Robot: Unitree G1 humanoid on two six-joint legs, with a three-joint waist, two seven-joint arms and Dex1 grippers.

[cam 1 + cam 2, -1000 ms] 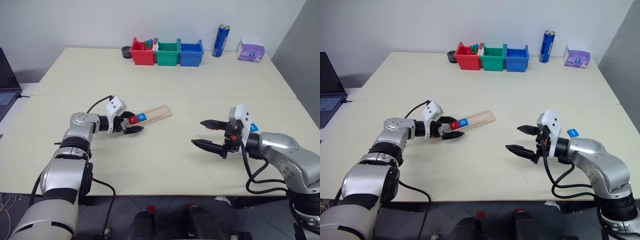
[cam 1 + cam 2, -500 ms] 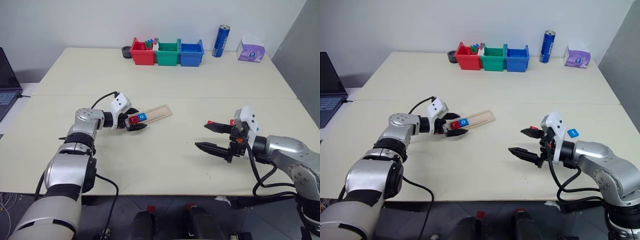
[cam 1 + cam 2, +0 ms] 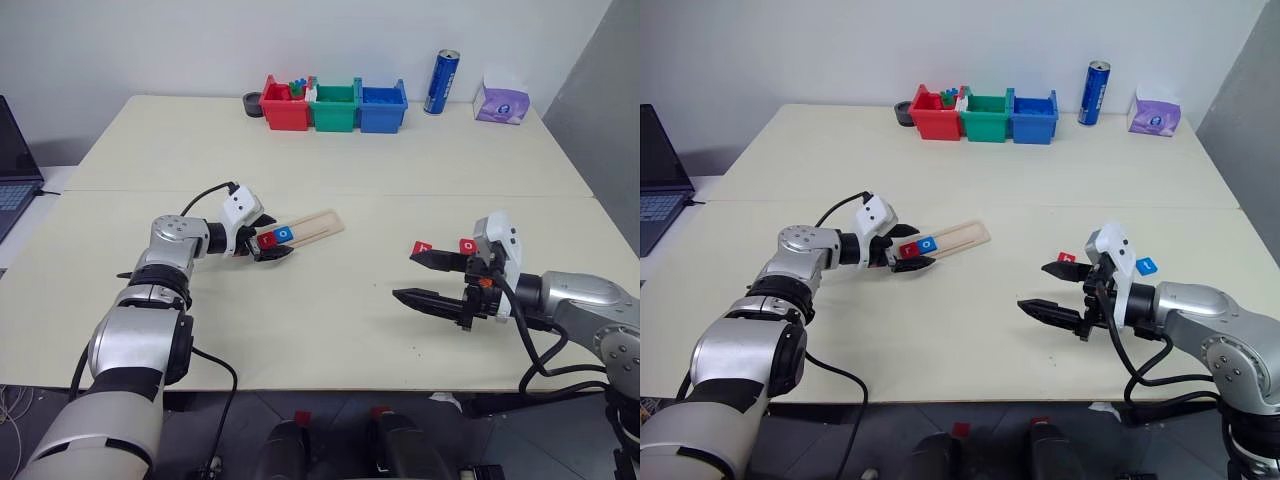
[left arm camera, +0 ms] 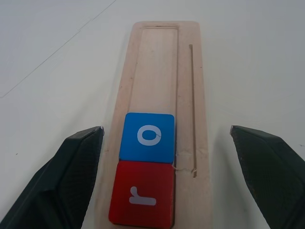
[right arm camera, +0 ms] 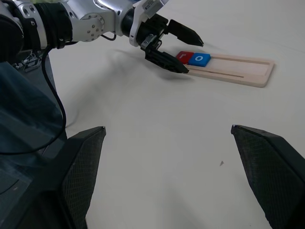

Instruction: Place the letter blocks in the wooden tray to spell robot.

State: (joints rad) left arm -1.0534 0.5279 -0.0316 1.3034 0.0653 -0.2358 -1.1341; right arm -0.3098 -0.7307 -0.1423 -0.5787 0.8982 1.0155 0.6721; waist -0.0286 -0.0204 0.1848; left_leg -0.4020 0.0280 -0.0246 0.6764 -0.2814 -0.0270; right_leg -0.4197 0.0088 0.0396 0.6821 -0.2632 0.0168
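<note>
In the left eye view the wooden tray (image 3: 308, 227) lies slanted left of the frame's centre on the cream table (image 3: 330, 160). At its lower left end sit a red r block (image 3: 265, 240) and, touching it, a blue o block (image 3: 285, 234). The left gripper (image 3: 262, 240) is at that end, its two black fingers spread apart with the tray end between them, holding nothing. At the right of the frame the right gripper (image 3: 420, 275) hovers with its fingers wide apart and empty. Just above it two red blocks (image 3: 421, 247) lie on the table, the second (image 3: 467, 245) next to the gripper's white housing.

In the right eye view a blue block (image 3: 1148, 266) lies on the table at the right, just beyond the right arm. Along the top of the frame stand a red bin (image 3: 935, 115), a green bin (image 3: 986, 116) and a blue bin (image 3: 1034, 116), then a blue can (image 3: 1097, 92) and a purple tissue pack (image 3: 1154, 115). A laptop (image 3: 658, 180) sits at the left edge.

In the left wrist view the tray runs up the middle of the frame. The red r tile fills its near end with the blue o tile directly above it; the rest of the groove is bare.

In the right wrist view the left gripper and the tray with both tiles lie in the upper half of the frame.
</note>
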